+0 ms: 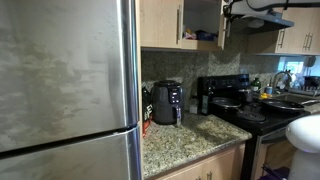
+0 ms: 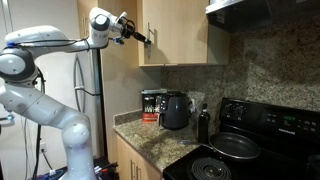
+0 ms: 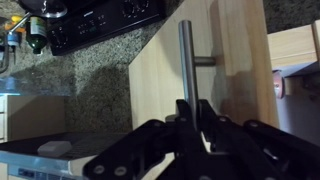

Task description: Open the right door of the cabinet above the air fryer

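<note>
Door (image 3: pixel 240 50): partly open, above air fryer (image 2: pixel 176 110).
Hand (image 3: pixel 188 110): clamped on handle (image 3: pixel 186 50).
Left: wider swing, judged.

Arm (image 2: pixel 40 105): glossy white rounded links, dark grey joint bands. Gripper (image 2: pixel 141 38): black, boxy; wrist view shows matte black linkage bars with pivot pins.

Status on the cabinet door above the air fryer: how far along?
Done: the right door already stands swung out, with dark interior showing beside it. In hand: the tool sits at the door's handle, gripping it. Left: perhaps swing it wider, then let go and back off.
</note>
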### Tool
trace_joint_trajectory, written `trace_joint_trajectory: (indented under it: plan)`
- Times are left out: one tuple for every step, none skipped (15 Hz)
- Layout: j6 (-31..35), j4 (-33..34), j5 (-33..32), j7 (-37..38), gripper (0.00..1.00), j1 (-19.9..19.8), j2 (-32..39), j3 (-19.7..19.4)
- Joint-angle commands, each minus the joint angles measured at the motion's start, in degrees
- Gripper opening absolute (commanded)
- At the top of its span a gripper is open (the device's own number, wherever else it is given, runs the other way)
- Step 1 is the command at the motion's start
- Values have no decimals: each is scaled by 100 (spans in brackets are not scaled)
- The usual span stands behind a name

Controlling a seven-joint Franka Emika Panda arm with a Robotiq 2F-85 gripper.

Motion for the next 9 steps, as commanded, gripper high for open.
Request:
trace_joint_trajectory:
  plan:
    - [-343,44,-98,-249,4,-587,-756,-296]
    - [-344,94,-102,-272,4,-681,-914,-387]
    - [-108,21,185,-190,17,-488,-612,-148]
    - [-132,49,162,-254,17,-636,-793,-256]
    - [-158,48,162,-328,17,-734,-935,-349]
    - [-188,45,163,-368,17,-773,-1021,-394]
    - [-204,44,159,-369,4,-782,-1041,-396]
    - [-531,-55,156,-410,4,-906,-1118,-430]
    - [-1010,-229,356,-542,4,-788,-1255,-553]
